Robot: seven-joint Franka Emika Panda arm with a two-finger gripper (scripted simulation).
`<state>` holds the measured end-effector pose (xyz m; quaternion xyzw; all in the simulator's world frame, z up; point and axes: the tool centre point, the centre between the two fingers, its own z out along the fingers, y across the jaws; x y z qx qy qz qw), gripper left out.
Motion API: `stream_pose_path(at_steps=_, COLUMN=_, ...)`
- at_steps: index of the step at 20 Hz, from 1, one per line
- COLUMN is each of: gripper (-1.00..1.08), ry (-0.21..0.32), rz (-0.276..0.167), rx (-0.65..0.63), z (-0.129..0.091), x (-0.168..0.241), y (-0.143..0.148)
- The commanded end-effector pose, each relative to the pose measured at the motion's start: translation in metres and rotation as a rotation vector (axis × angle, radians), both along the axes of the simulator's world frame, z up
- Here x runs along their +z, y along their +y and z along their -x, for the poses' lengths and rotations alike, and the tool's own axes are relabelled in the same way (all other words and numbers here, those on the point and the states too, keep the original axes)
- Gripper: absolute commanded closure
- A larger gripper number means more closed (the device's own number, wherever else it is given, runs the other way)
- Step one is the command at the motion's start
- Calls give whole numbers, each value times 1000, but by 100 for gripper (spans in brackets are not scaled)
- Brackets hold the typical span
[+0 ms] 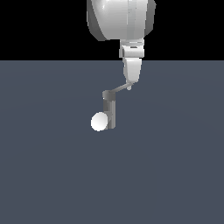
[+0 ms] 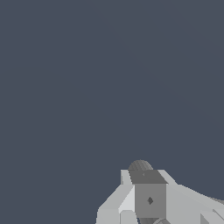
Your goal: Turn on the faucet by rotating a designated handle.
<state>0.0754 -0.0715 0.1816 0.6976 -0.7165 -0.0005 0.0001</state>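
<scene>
the small grey blocky upright faucet column (image 1: 110,111) stands near the middle of the flat slate-blue surface (image 1: 175,175), well away from its edges. a white ball (image 1: 99,121) sits against its lower part on the exterior view's left. the thin light-grey lever handle (image 1: 119,89) runs from the cap up toward the exterior view's right, its far end meeting the tip of the white robot claw (image 1: 130,85). whether the claw is apart or together i cannot tell.
</scene>
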Motion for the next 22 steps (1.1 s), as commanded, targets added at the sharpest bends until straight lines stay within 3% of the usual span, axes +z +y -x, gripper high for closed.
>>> stream_pose_path(at_steps=1, gripper=108, ry=0, rz=0, rx=0, z=5, x=0, y=0)
stream_pose_path(at_steps=22, gripper=108, ry=-1, rz=0, rx=-1, z=63, x=0, y=-4)
